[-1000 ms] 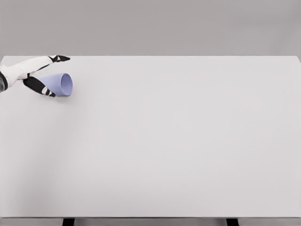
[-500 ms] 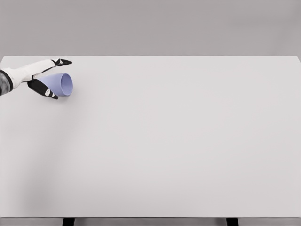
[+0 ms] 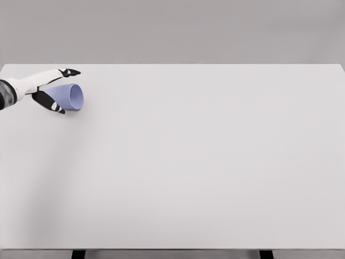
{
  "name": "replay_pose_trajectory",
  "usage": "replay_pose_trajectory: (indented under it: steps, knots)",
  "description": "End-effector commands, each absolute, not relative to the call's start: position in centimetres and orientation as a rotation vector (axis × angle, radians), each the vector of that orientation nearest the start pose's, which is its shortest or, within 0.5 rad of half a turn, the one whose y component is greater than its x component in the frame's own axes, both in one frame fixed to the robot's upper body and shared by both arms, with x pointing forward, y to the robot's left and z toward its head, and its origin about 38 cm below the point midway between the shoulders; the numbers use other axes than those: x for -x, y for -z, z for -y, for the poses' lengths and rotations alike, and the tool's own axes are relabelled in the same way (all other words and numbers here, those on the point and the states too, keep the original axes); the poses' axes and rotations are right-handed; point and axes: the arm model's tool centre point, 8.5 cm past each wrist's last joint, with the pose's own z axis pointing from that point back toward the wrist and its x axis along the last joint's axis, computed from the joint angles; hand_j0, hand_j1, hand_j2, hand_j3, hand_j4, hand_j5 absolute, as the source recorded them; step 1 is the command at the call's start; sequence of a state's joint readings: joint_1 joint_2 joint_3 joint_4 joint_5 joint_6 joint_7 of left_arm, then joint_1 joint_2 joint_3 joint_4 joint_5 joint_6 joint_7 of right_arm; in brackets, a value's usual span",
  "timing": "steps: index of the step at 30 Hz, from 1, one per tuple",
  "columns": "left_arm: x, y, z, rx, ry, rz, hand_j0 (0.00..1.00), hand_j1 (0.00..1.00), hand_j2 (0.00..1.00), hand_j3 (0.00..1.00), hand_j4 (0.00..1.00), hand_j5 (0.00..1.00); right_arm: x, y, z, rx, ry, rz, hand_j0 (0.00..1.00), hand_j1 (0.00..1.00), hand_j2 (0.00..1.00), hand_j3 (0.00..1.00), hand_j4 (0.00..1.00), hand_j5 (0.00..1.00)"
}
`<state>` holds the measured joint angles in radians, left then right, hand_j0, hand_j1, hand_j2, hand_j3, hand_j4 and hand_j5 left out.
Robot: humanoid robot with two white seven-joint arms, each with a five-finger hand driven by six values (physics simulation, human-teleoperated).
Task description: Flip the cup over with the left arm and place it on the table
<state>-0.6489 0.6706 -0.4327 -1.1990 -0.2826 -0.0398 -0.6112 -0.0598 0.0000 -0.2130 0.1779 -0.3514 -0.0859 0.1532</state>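
Observation, taken from the left edge: the left hand enters at the far left of the white counter, white forearm leading to black-tipped fingers. The small lavender plastic cup lies on its side at the far left rear of the counter, open mouth facing right, base tucked toward the palm. One finger runs along the cup's upper side and the thumb sits under its near side, so the hand brackets the cup; whether the fingers truly press the wall cannot be told at this size.

Change over the last second: the hand has crept slightly rightward and the upper finger has dropped closer to the cup. The cup has barely shifted and remains lying down.

Assessment: the grasp appears to be closing; lifting and flipping are not yet begun. Rightward, the counter carries nothing further, and the right arm does not show.
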Motion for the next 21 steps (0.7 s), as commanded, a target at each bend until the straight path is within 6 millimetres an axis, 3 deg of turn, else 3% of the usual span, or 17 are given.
replay_pose_trajectory:
  steps: [1, 15, 21]
  knots:
    - [-49.4, -19.2, -37.0, -0.43, 1.327, 1.135, 1.0, 1.0, 1.0, 1.0, 1.0, 1.0, 0.8, 25.7, 25.2, -0.045, 0.563, 0.03, 1.0, 1.0, 1.0, 1.0, 1.0, 1.0]
    - [-49.7, -17.7, -36.9, -0.438, 1.32, 1.056, 1.0, 1.0, 1.0, 1.0, 1.0, 1.0, 0.8, 25.7, 25.2, -0.045, 0.563, 0.03, 1.0, 1.0, 1.0, 1.0, 1.0, 1.0]
    - [-49.8, -17.0, -35.8, -0.415, 1.329, 1.056, 0.9, 0.9, 0.9, 0.9, 0.9, 0.9, 0.8, 25.7, 25.2, -0.045, 0.563, 0.03, 1.0, 1.0, 1.0, 1.0, 1.0, 1.0]
